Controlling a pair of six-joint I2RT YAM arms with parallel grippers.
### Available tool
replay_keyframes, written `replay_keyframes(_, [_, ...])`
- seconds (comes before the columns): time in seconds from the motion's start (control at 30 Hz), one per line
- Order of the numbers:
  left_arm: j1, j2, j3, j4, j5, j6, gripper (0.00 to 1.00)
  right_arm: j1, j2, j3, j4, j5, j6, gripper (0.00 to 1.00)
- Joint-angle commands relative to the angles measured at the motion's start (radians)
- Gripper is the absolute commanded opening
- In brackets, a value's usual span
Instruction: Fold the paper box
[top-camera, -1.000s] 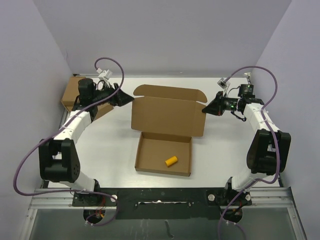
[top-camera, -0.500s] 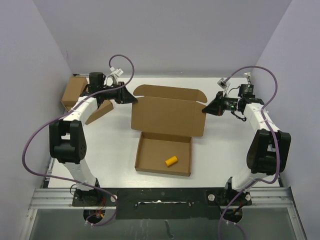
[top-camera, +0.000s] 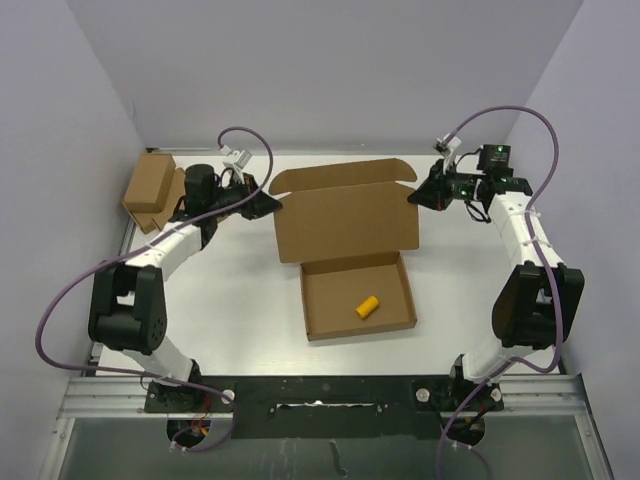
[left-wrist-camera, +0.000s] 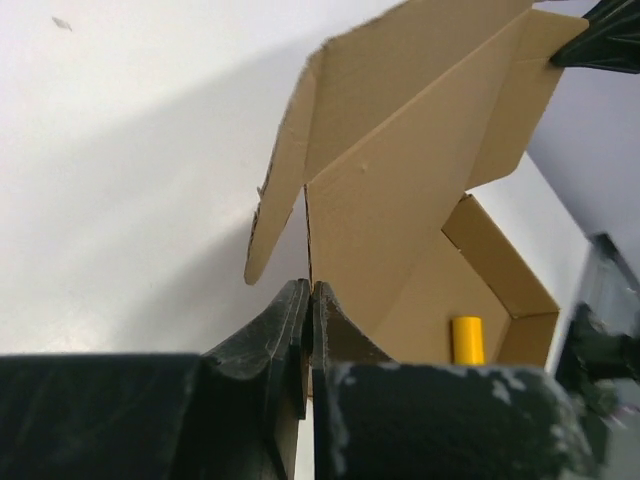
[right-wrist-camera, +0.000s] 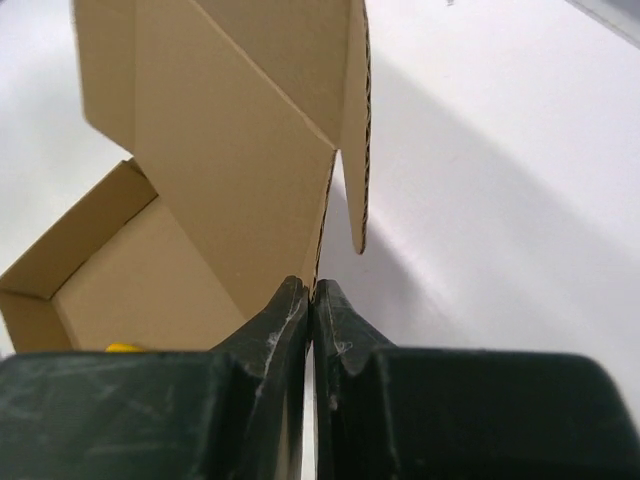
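Both side edges of the paper box (top-camera: 350, 220) lid were pinched: left end effector (left-wrist-camera: 308, 290) closed tight on one, right end effector (right-wrist-camera: 312, 285) on the other, the box on the counter (top-camera: 230, 290) between them. I judged the tray formed; closing the lid and tucking flaps remained.

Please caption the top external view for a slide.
Left gripper and right gripper pinch lid corners of the paper box; yellow cylinder inside.
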Motion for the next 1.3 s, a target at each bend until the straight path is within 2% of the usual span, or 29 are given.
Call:
replay_keyframes(0.0, [-0.127,-0.162,-0.078,0.310,-0.356,-0.007,0.00,0.066,-0.026,0.045,0.144,0.160,0.004,0.00])
replay_keyframes(0.13, [-0.259,-0.192,-0.085,0.345,-0.669,0.083,0.00,0.156,-0.099,-0.053,0.325,0.357,0.047,0.00])
replay_keyframes(0.23, [-0.328,-0.195,-0.088,0.378,-0.846,0.124,0.00,0.204,-0.138,-0.113,0.440,0.481,0.080,0.00])
replay_keyframes(0.4, [-0.463,-0.156,-0.084,0.445,-1.106,0.220,0.00,0.293,-0.142,-0.151,0.542,0.702,0.162,0.00])
replay_keyframes(0.6, [-0.559,-0.100,-0.085,0.587,-1.319,0.325,0.00,0.358,-0.180,-0.233,0.687,0.811,0.218,0.00])
replay_keyframes(0.8, [-0.562,-0.013,-0.040,0.742,-1.350,0.416,0.00,0.370,-0.156,-0.278,0.904,0.885,0.210,0.00])
replay_keyframes(1.1, [-0.561,0.103,-0.103,0.998,-1.300,0.465,0.00,0.410,-0.100,-0.421,1.268,0.999,0.159,0.00])
replay_keyframes(1.27, [-0.574,0.138,-0.141,1.089,-1.304,0.464,0.00,0.417,-0.110,-0.517,1.380,1.009,0.185,0.00])
